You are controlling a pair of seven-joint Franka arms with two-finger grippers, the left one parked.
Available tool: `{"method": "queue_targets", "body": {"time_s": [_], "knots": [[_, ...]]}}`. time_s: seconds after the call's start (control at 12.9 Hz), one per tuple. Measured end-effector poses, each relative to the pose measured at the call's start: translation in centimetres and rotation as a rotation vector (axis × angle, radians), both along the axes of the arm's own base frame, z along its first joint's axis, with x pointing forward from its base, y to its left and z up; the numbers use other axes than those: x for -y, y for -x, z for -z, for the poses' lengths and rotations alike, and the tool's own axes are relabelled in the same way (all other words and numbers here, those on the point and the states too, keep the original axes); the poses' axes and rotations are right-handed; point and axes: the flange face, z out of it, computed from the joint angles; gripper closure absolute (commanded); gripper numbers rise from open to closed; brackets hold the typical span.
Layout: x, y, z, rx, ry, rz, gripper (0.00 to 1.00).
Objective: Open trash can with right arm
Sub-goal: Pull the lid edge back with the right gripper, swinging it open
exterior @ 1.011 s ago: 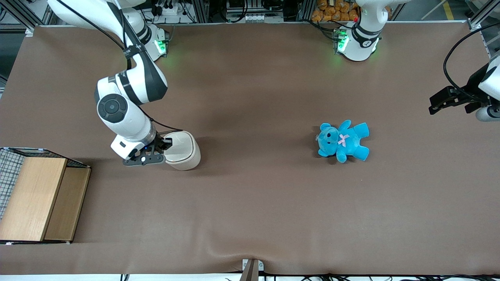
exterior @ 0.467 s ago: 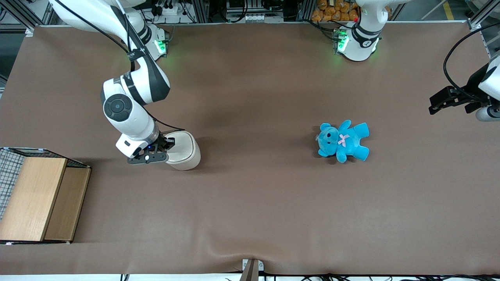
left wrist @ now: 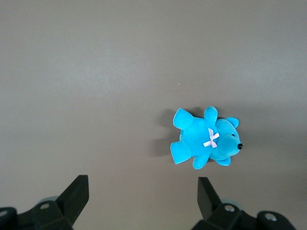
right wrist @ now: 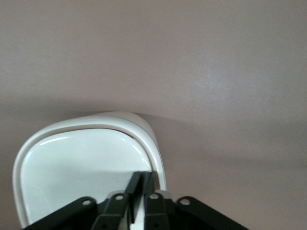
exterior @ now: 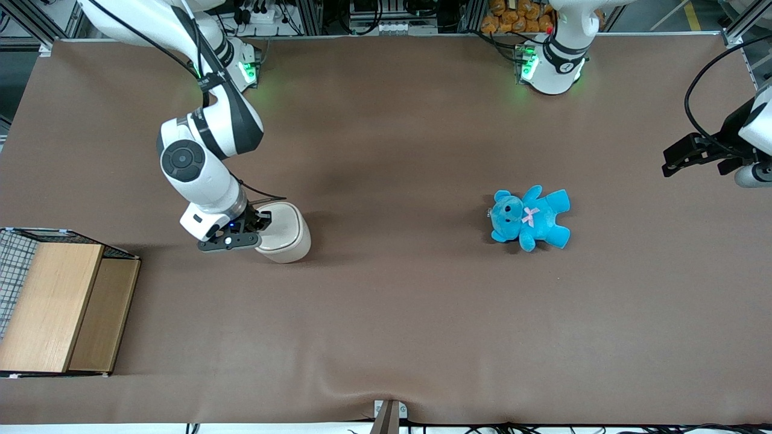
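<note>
In the front view, the white jointed right arm (exterior: 199, 157) has shifted a little over the last second: its black two-finger gripper (exterior: 256, 226), which sat against the working-arm edge of the small cream-white plastic trash can (exterior: 282, 232), has crept slightly inward over the lid and a touch farther from the camera. The trash can itself has barely moved on the brown table (exterior: 398, 313), and its lid still looks flat, so the opening is judged not yet begun; the gripper seems to be settling onto the lid edge. The blue plush teddy bear (exterior: 529, 218) lies well apart from the trash can, toward the parked arm's end, and the light wooden box (exterior: 60, 307) sits nearer the camera than the trash can, at the working arm's end.

The left wrist view shows only the teddy bear (left wrist: 205, 141) on the table (left wrist: 96, 72).

In the right wrist view, the gripper (right wrist: 141, 184) has its fingers pressed almost together, their tips resting at the rounded rim of the trash can (right wrist: 86, 163) lid, with nothing clearly pinched between them. The glossy lid appears closed, the seam unbroken.
</note>
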Motion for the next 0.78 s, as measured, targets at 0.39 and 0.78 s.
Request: {"method": "queue_targets", "body": {"time_s": [0.39,0.78], "knots": [[-0.2,-2.4,-15.2,-0.037,0.016,0.035,0.00],[5.1,-2.5,-22.9,-0.040,0.025,0.091,0.00]]}}
